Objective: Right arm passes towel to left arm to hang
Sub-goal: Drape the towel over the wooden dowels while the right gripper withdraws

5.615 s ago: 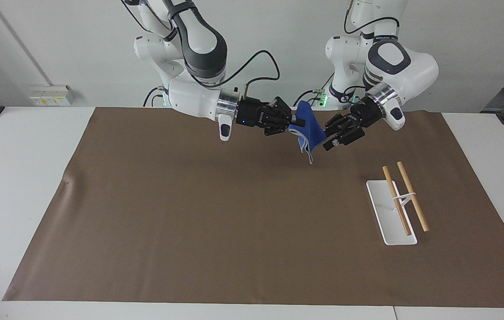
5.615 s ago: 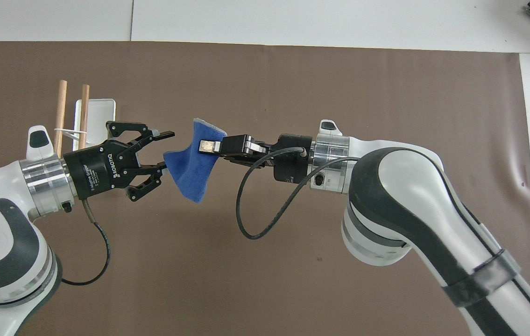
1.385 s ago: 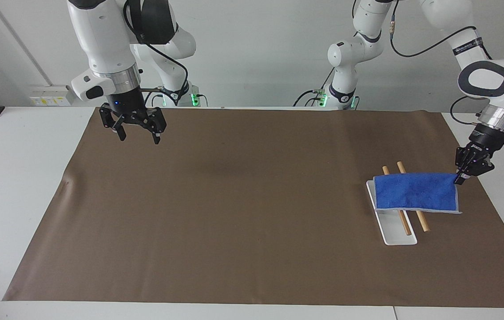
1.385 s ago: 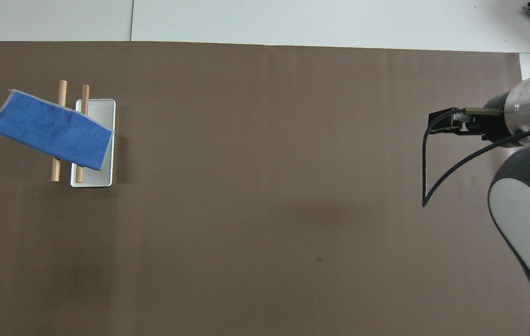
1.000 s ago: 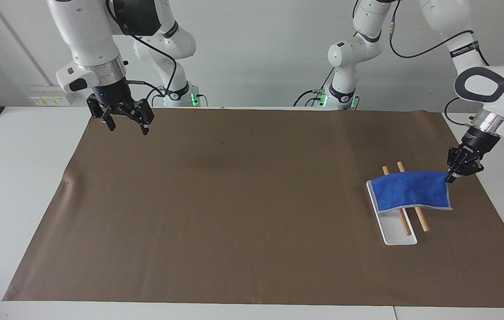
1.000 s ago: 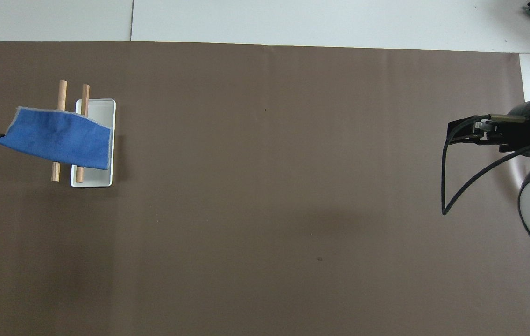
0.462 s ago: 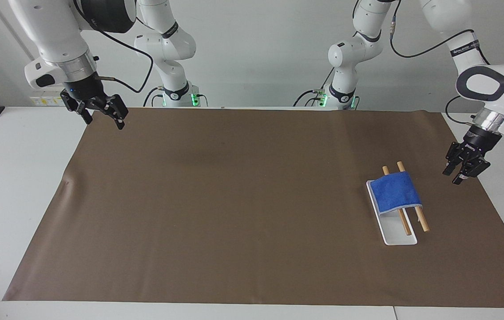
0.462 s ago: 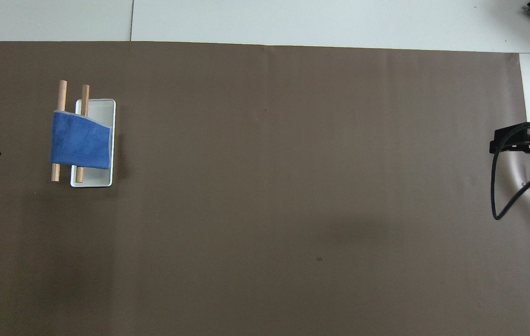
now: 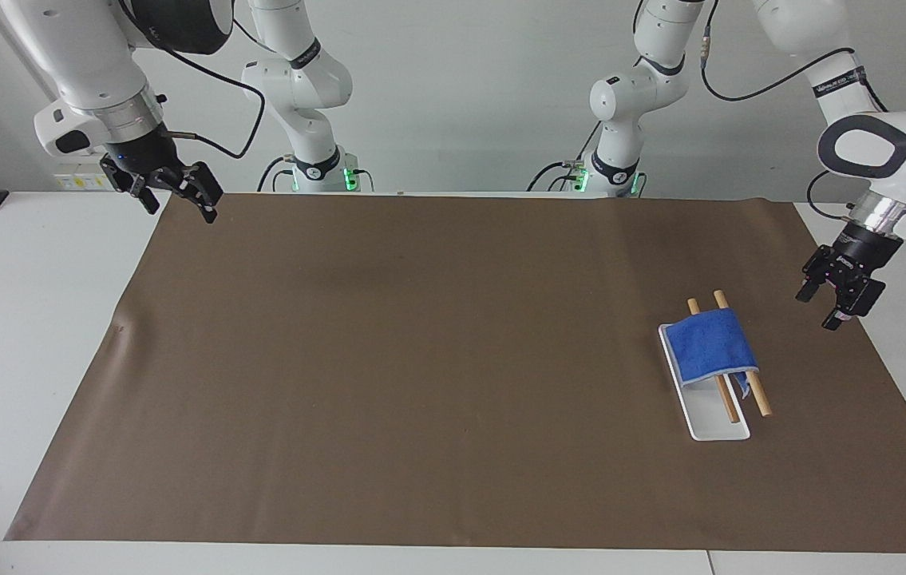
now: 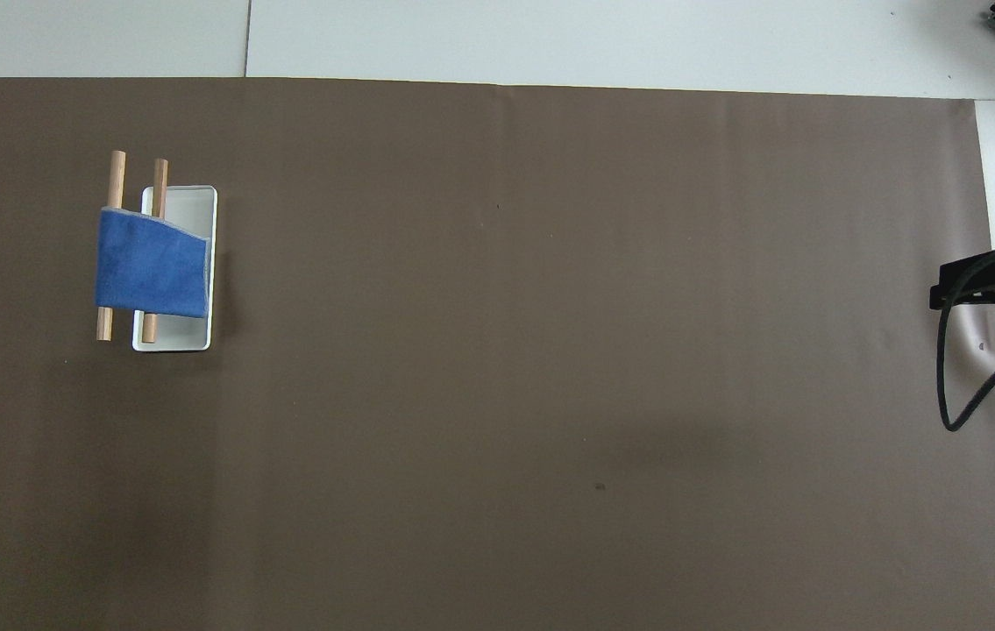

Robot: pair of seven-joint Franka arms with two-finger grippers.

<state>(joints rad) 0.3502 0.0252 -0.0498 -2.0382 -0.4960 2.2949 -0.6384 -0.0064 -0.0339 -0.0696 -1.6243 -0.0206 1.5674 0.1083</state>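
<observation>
1. Both jaws stand spread with nothing in them: the left gripper (image 9: 829, 305) hangs over the brown mat (image 9: 421, 359) at its own end, beside the rack; the right gripper (image 9: 175, 194) waits over the mat's side edge.
2. Hanging looks finished; what is left is likely only for the arms to pull clear.
3. White tray (image 9: 718, 429) carries two wooden rods (image 9: 757, 397); the towel (image 9: 710, 345) drapes over both.

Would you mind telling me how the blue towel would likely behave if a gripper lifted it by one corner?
The blue towel sags over both wooden rods, so it is probably floppy and would hang limp. It looks thin, so likely light.
</observation>
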